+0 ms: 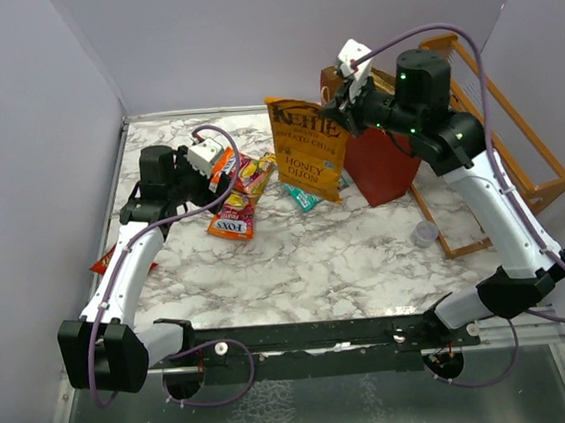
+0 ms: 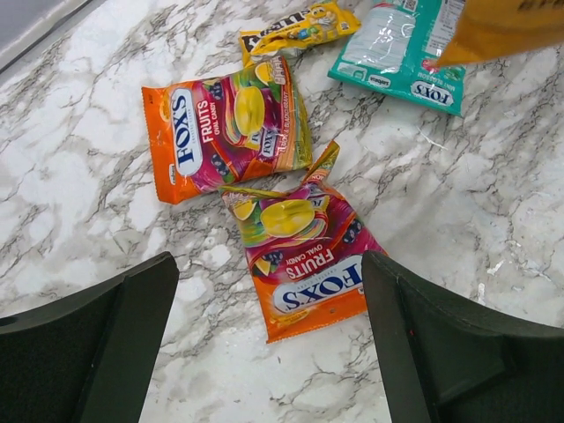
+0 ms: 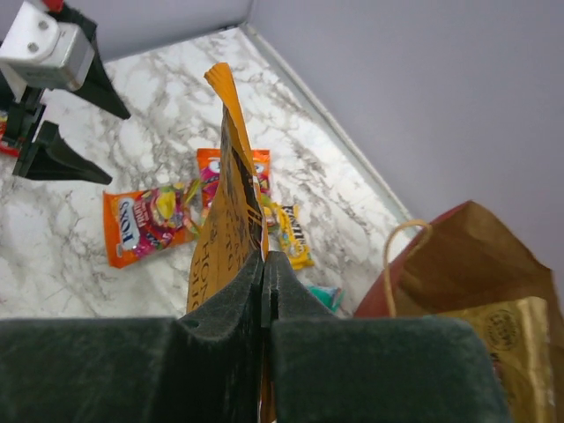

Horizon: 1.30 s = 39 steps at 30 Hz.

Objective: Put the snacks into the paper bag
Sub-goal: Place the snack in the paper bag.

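Standing upright at far right of marble table (image 1: 296,268): red paper bag (image 1: 381,167), mouth open, brown inside, just beside wooden rack (image 1: 510,174). Held up just left of it: tan chip bag (image 1: 307,148), top edge pinched tight between clenched fingers of right gripper (image 3: 264,291). Lying flat under left gripper (image 2: 269,264), jaws spread wide, grasping nothing: two orange Fox's pouches (image 2: 225,128), close together. Beyond those: teal pouch (image 2: 397,44), partly under chip bag's lower corner; small yellow packet (image 2: 300,26).
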Tool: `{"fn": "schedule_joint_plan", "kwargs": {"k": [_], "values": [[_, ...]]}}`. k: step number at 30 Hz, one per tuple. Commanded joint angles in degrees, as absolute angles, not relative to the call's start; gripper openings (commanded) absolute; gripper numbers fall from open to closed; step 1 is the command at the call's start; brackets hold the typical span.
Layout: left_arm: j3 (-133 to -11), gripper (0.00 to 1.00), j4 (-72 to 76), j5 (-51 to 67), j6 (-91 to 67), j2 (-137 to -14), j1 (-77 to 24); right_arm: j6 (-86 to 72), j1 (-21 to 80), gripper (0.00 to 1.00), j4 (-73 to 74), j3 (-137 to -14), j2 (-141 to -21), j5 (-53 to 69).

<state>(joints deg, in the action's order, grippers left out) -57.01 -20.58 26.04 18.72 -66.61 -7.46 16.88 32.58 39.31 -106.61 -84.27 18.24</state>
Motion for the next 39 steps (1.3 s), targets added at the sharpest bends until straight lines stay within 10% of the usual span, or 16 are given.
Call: {"fn": "schedule_joint_plan", "kwargs": {"k": [1, 39], "values": [[-58.69, 0.88, -18.37, 24.64, 18.06, -67.56, -7.12, 17.57, 29.27, 0.01, 39.91, -112.3, -80.69, 16.21], [-54.33, 0.89, -14.9, 27.65, 16.34, -68.22, -7.12, 26.12, 14.75, 0.01, 31.18, -127.88, -82.51, -5.62]]}}
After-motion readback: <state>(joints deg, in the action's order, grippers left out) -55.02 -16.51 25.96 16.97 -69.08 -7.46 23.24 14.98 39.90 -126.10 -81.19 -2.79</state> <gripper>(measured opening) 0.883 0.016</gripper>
